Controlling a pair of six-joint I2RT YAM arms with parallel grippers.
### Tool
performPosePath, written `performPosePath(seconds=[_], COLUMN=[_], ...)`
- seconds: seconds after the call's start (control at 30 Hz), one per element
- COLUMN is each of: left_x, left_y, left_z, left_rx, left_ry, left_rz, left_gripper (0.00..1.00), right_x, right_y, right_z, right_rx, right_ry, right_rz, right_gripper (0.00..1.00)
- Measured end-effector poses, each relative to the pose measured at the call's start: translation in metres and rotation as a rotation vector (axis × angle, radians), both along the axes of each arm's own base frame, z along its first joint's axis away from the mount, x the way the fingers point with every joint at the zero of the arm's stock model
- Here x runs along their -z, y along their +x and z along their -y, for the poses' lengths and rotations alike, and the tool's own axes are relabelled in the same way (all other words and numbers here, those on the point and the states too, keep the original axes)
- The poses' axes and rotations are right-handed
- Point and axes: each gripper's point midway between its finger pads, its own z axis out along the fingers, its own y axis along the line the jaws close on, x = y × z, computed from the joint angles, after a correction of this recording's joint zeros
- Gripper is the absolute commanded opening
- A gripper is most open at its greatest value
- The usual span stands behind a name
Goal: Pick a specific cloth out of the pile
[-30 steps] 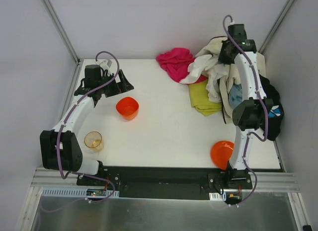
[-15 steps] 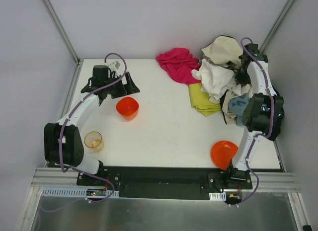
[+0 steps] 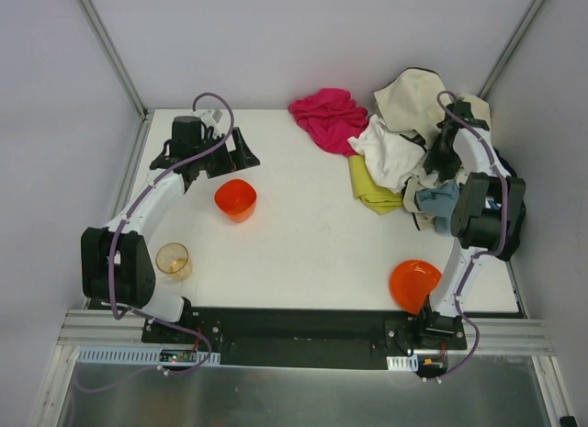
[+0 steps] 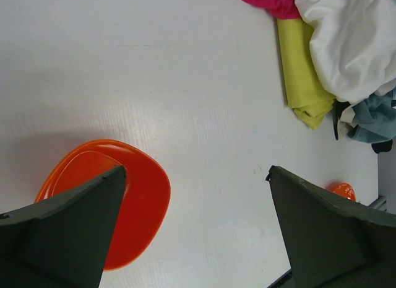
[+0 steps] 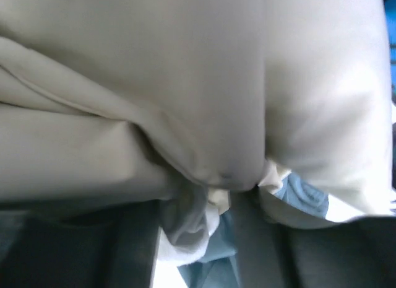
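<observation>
The right gripper (image 3: 441, 157) is sunk into the right side of the pile (image 3: 397, 153). Its wrist camera shows cream fabric (image 5: 198, 83) bunched between its 2 fingers (image 5: 133, 251). We cannot tell whether it is pinching that fabric or sitting loose around it.

The left gripper (image 4: 197, 170) hangs well to the left of the pile, jaws spread wide and holding nothing.

The yellow-green cloth (image 3: 372, 190) lies folded on the table (image 3: 303, 252), poking out from the pile's left edge. A white garment (image 3: 390, 156) drapes over the side nearest the pile.

We judge the main risk to be a wrong pick: the right gripper sits among cream fabric, on the opposite side of the pile from the cloth we want. Lifting from there could raise the cream piece instead and drag tangled neighbours with it. That could push the yellow-green cloth further under the pile.

1 pink cloth (image 3: 326, 117) lies just left of the pile's far end, touching or nearly touching the yellow-green corner, so a loose pinch there could catch both. A light blue garment (image 3: 439, 199) bulges from the pile's near side.

Well left of the pile, an orange bowl (image 3: 236, 197) sits below the left gripper, with a clear cup (image 3: 172, 259) nearer the arm bases. An orange dish (image 3: 411, 285) rests below the pile, by the right arm's base. Only the white garment truly blocks the cloth.
</observation>
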Motion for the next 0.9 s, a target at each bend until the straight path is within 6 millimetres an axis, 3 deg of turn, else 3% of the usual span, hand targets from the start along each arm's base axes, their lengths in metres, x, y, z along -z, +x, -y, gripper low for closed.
performPosePath(seconds=[0.1,0.2,0.43,0.63,0.77,0.9], left_x=[0.001,-0.004,-0.029,-0.026,-0.02,-0.019], left_y=[0.003,0.004,0.0,-0.001,-0.003,-0.003], left_z=[-0.005,-0.011,-0.017,-0.018,-0.019,-0.021], left_rx=[-0.03,-0.06,-0.09,-0.096,-0.095,-0.098], left_ry=[0.02,0.039,0.047,0.051,0.054,0.059], left_rz=[0.005,0.026,0.106,0.11,0.095,0.095], left_gripper=[0.99,0.99,0.99,0.99,0.99,0.99], right_x=[-0.011,-0.026,-0.07,-0.105,-0.121,-0.141], right_y=[-0.008,-0.013,-0.029,-0.033,-0.03,-0.023], right_z=[-0.004,-0.011,-0.034,-0.056,-0.081,-0.117], right_rx=[-0.032,-0.057,-0.125,-0.182,-0.248,-0.358], right_ry=[0.008,0.015,0.021,0.026,0.028,0.027], right_rz=[0.012,0.037,0.113,0.199,0.233,0.273], right_gripper=[0.88,1.0,0.96,0.96,0.96,0.96])
